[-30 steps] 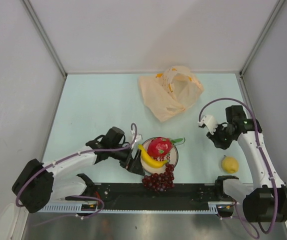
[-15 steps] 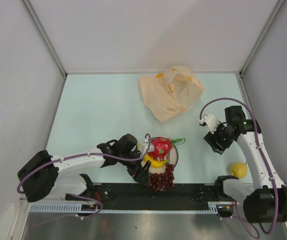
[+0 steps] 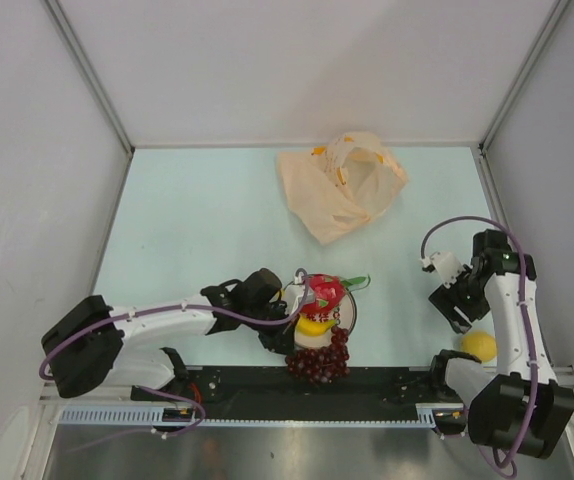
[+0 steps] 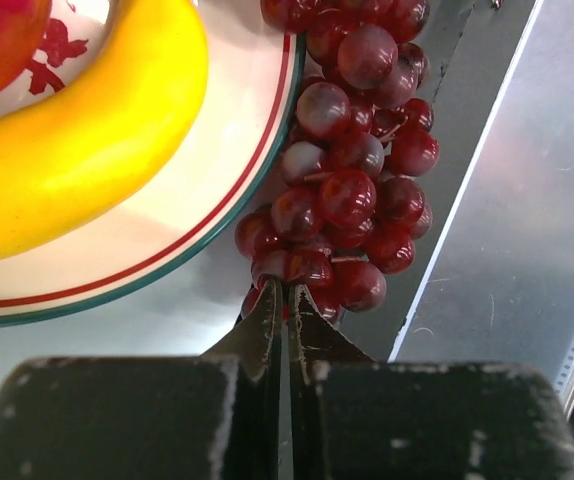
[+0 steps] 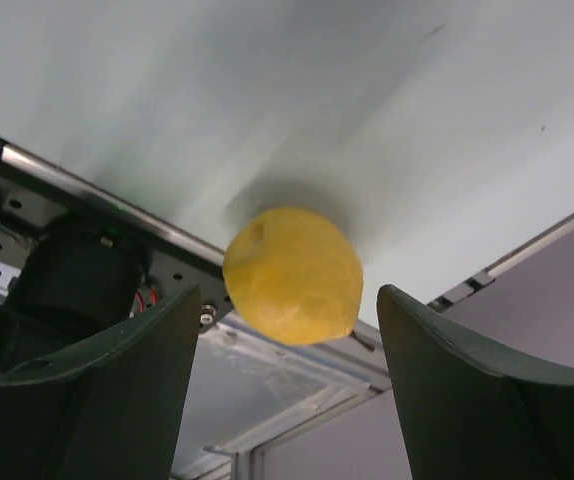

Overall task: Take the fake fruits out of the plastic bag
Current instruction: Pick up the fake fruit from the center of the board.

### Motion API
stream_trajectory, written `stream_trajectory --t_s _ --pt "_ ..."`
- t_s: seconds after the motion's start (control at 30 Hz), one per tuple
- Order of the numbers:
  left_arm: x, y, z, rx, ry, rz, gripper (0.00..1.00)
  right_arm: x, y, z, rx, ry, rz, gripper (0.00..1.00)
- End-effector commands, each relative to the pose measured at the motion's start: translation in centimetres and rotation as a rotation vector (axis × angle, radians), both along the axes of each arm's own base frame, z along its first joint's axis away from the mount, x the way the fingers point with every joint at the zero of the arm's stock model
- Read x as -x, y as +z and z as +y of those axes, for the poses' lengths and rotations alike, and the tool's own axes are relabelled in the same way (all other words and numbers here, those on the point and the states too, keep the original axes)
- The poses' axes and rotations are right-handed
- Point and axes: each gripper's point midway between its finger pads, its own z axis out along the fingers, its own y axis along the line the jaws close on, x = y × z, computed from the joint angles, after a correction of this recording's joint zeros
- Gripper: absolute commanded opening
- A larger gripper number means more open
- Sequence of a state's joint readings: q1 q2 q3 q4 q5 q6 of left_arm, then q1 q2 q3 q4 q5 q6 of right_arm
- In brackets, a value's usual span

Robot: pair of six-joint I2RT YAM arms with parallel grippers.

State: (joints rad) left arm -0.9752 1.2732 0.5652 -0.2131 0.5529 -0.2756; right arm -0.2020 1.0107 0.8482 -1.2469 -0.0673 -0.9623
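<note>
Bag (image 3: 342, 190) lies unmoved at the far side, seemingly emptied. Left gripper (image 4: 285, 310) has just clenched, its tips against the grapes (image 4: 352, 190) beside the plate (image 4: 217, 215), with nothing visibly held. Right gripper (image 5: 287, 295) has spread wide over the lemon (image 5: 292, 275), which has rolled to the near edge.

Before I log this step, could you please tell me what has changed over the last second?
The left gripper swung right to the dark red plastic grape bunch and shut, tips against it. The right gripper drew back towards the near edge and opened over the round yellow plastic lemon, which shifted nearer that edge. The crinkled pale-orange plastic bag and the white plate stayed put.
</note>
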Motion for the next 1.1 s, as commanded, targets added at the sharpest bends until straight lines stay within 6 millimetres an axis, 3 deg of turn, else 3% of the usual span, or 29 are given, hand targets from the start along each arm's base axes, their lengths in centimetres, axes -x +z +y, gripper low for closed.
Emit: stream_trajectory --t_s 0.0,0.13,0.3,0.67,0.7,0.9,0.97,1.07 --pt "-1.0 2.2 -0.9 0.057 -0.025 -0.088 0.0 2.9 0.9 -1.4 0.07 0.042 0.049 0.77" --pt "-1.4 2.6 -0.6 0.068 -0.021 -0.108 0.0 4.0 1.7 -2.3 0.109 0.158 0.012 0.87" --pt "-2.0 3.1 -0.2 0.083 0.001 -0.119 0.0 2.7 1.4 -3.3 0.161 0.262 -0.038 0.91" --pt "-3.2 4.1 0.3 0.118 0.036 -0.095 0.0 4.2 -3.2 -5.4 0.169 0.276 0.204 0.93" --pt "-3.7 4.4 0.3 0.127 0.05 -0.098 0.0 4.6 -3.9 -5.4 0.168 0.268 0.22 0.99" --pt "-4.5 5.0 0.6 0.135 0.081 -0.093 0.0 2.7 -5.7 -6.7 0.244 0.301 0.121 1.0" --pt "-4.5 5.3 0.7 0.138 0.078 -0.094 0.0 2.3 -5.9 -6.9 0.258 0.308 0.102 0.97" --pt "-4.4 6.6 0.9 0.168 0.056 -0.1 0.0 1.9 -5.2 -6.6 0.248 0.332 0.072 0.74"
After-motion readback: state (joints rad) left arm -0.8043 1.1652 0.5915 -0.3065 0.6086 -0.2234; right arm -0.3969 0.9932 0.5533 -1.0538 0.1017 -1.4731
